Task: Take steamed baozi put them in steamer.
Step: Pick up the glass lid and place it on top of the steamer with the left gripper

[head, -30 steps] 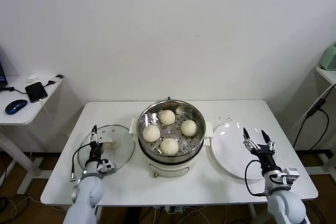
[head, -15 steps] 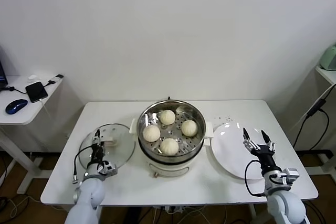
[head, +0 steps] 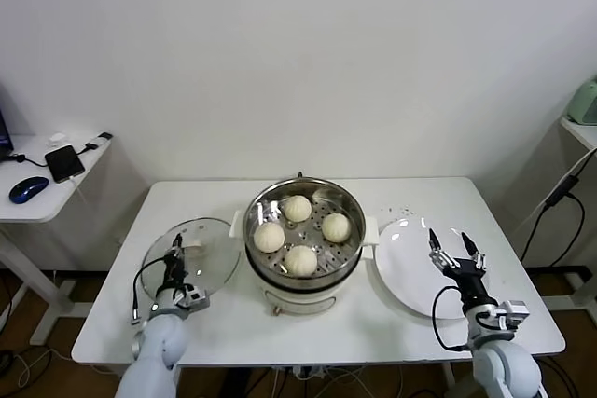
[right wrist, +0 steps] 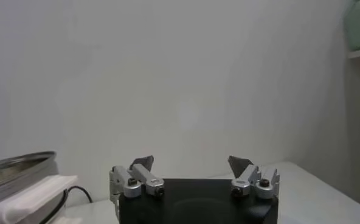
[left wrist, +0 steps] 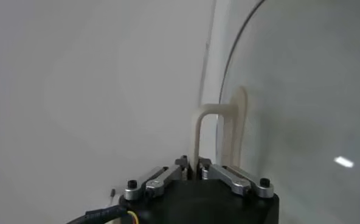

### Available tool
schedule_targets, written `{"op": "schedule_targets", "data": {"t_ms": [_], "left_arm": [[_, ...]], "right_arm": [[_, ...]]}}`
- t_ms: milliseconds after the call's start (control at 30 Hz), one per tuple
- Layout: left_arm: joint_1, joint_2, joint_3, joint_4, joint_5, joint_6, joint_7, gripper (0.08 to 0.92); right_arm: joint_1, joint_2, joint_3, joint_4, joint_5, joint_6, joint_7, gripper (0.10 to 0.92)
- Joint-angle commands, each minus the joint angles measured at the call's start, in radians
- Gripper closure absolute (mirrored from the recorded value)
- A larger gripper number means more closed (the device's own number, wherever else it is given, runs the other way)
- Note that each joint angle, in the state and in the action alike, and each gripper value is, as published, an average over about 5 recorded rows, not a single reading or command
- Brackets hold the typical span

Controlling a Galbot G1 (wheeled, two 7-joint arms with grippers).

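On the white desk (head: 233,323) I saw the steamer (head: 303,235) sitting in the middle; all four steamed baozi (head: 300,233) lay on its holed tray, each one apart from the others so steam could reach every side; I judged the moving part of the job was done, since the white plate (head: 415,267) on my right had no buns on it. My left end effector (head: 173,263) sat low by the glass lid (head: 191,258), which lay flat on the desk just left of the steamer; its fingers were pressed close together around the lid's white handle (left wrist: 219,137), and I think it gripped there because the handle is the only easy place to grab smooth glass; from the wrist view the handle stood right between the fingers. My right end effector (head: 454,255) waited above the near side of the plate, well away from the pot, with its fingers spread wide and nothing in them; I guessed it stayed there to keep out of the way.
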Motion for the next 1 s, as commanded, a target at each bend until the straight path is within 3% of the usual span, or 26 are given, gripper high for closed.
{"op": "schedule_targets", "data": {"t_ms": [33,367,600,767,1000], "left_arm": [[0.051,-0.016,-0.022,-0.125,0.002,0.08,0.02,0.836],[0.188,-0.032,-0.045,-0.457,0.132,0.345,0.074,0.837],[0.227,-0.066,0.001,-0.663,0.329,0.52,0.258,0.837],[0.208,-0.133,0.042,-0.76,0.444,0.563,0.401,0.837],[0.196,-0.186,0.081,-0.822,0.51,0.561,0.471,0.837]], "right_arm": [[-0.003,0.006,0.002,0.008,-0.002,0.0,-0.001,0.203],[-0.035,0.003,0.022,0.019,0.006,0.008,0.002,0.203],[-0.049,0.006,0.035,0.026,0.01,0.01,0.005,0.203],[-0.079,-0.01,0.062,0.05,0.017,0.008,0.005,0.203],[-0.1,-0.016,0.084,0.053,0.023,0.012,0.004,0.203]]}}
